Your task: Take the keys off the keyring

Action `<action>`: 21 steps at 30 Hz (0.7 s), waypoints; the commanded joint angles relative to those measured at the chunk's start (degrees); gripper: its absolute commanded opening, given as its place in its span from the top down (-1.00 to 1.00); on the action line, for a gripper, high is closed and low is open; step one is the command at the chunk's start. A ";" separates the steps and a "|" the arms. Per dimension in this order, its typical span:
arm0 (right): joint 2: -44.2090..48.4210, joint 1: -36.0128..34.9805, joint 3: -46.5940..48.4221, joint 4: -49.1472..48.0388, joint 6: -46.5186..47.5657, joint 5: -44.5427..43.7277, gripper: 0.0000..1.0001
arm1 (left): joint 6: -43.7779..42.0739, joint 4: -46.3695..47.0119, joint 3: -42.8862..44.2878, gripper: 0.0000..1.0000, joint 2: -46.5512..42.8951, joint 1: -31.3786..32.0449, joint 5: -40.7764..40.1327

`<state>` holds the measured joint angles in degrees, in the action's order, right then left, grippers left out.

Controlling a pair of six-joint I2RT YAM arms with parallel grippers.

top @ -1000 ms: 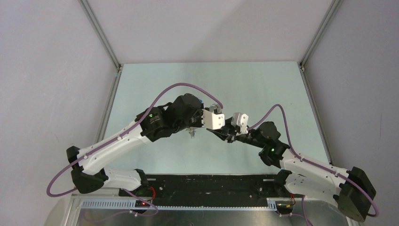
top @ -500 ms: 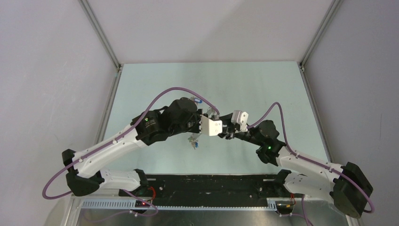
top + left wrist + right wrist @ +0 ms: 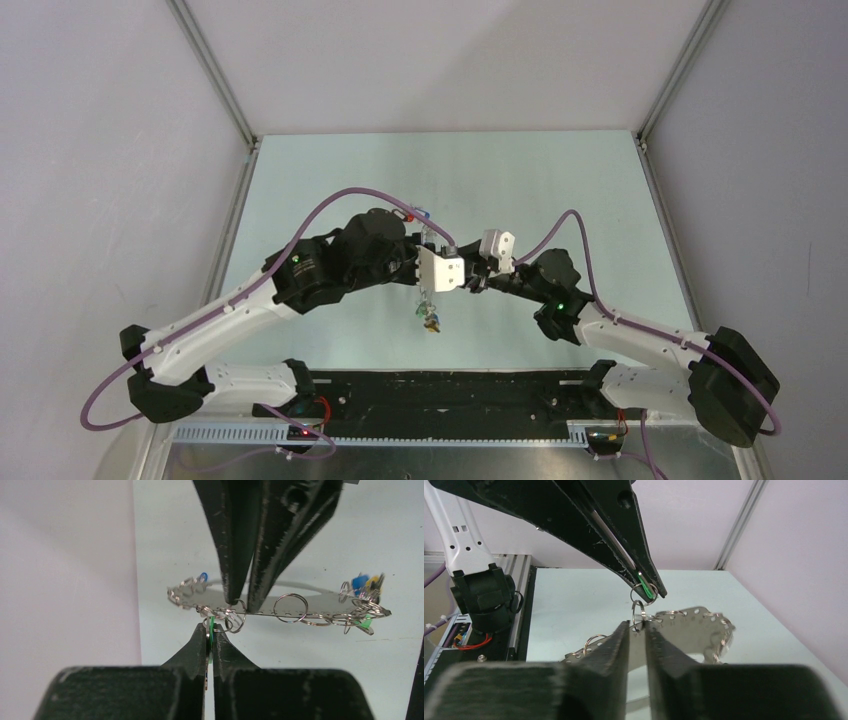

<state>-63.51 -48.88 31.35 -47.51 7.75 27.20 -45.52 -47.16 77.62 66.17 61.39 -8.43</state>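
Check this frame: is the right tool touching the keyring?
Touching. The left wrist view shows the right tool with both fingertips around a ring at the flat edge of the keyring, a small gap between them. The right wrist view agrees.

Pale green tabletop [image 3: 540, 180] in the middle, plain grey walls [image 3: 100, 150] left, right and far, aluminium left post [image 3: 210, 70] and right post [image 3: 677, 70] at far corners, black strip [image 3: 450, 392] and slotted metal rail [image 3: 430, 433] along near edge.

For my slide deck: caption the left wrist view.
Left gripper pinches a green key; right gripper is closing on the keyring.
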 commanded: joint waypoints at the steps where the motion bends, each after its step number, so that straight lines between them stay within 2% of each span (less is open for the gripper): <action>1: -0.47 0.02 2.47 -4.58 -1.21 1.07 0.68 | -0.14 3.90 0.26 1.00 -2.04 0.40 0.94; 3: -0.64 0.07 2.48 -5.27 -1.82 1.25 0.76 | -0.18 4.09 0.05 1.00 -1.97 0.36 0.93; 8: -1.03 0.10 3.11 -5.29 -2.58 1.99 0.56 | -0.23 4.18 0.06 1.00 -2.00 0.41 1.30; 15: -1.27 0.10 3.52 -5.57 -3.49 2.80 0.54 | -0.19 4.39 -0.02 1.00 -1.88 0.41 1.67; 19: -1.35 0.23 3.67 -5.05 -3.45 2.22 0.64 | -0.11 4.41 0.10 1.00 -2.17 0.43 1.73; 21: -1.31 0.21 3.90 -4.45 -3.43 1.92 0.91 | -0.02 4.48 -0.05 1.00 -2.33 0.40 1.92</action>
<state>-64.62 -48.77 32.27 -49.67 4.71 29.02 -45.52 -46.44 77.56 65.71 61.39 -7.44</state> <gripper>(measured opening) 0.151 0.024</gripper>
